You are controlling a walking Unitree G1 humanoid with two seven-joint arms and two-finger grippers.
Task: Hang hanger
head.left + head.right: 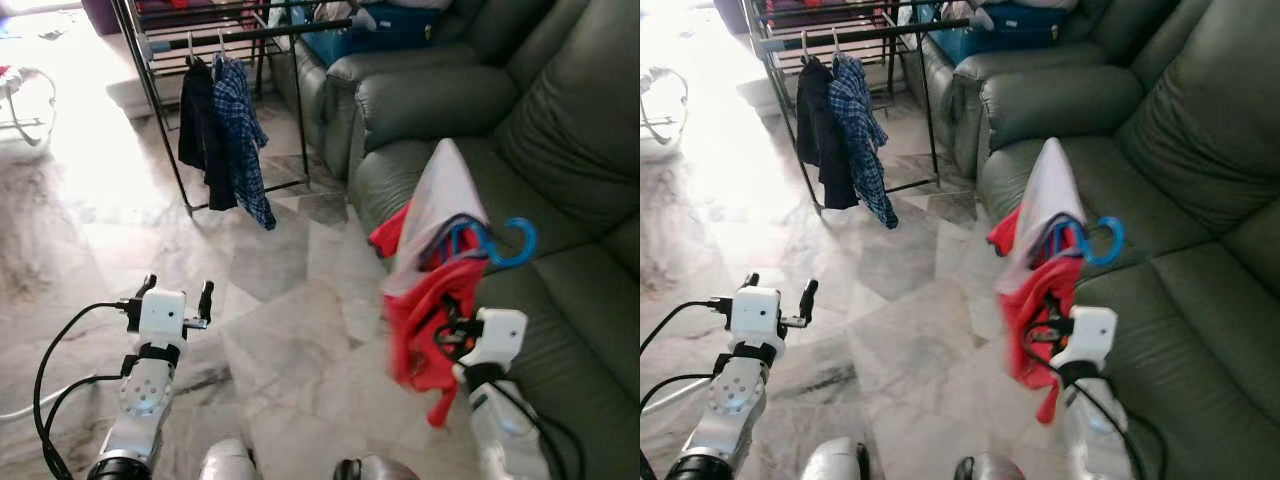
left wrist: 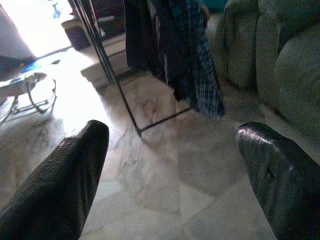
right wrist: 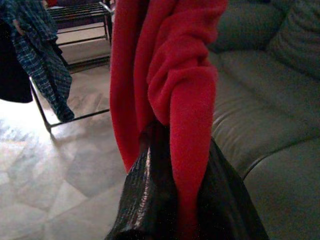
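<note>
two black fingers of the right gripper point(image 3: 185, 200) were pressed together on a fold of the red garment point(image 1: 425, 320), as the right wrist view showed, so that the cloth ran up from between them. above the grip, the garment and a pale cloth point(image 1: 440, 205) hung bunched over a blue hanger point(image 1: 495, 243), whose hook curled out toward the robot's right, over the green sofa point(image 1: 560, 150). whether the fingers also touched the hanger itself could not be told. the bundle stood roughly upright, its long axis running from the red tail below the gripper up to the pale peak, with a slight lean toward the sofa. the left gripper point(image 1: 177, 297) was held forward over the marble floor point(image 1: 290, 330) with its fingers spread wide and nothing between them. well ahead and to the left stood the black clothes rack point(image 1: 240, 35), where a dark garment point(image 1: 195, 130) and a blue checked shirt point(image 1: 240, 135) already hung from the rail. by the look of it the task was at an early-to-middle stage: the hanger was lifted and carried, but it was far from the rail, so the approach to the rack, turning the hook toward the rail and setting it over were all left to do.
</note>
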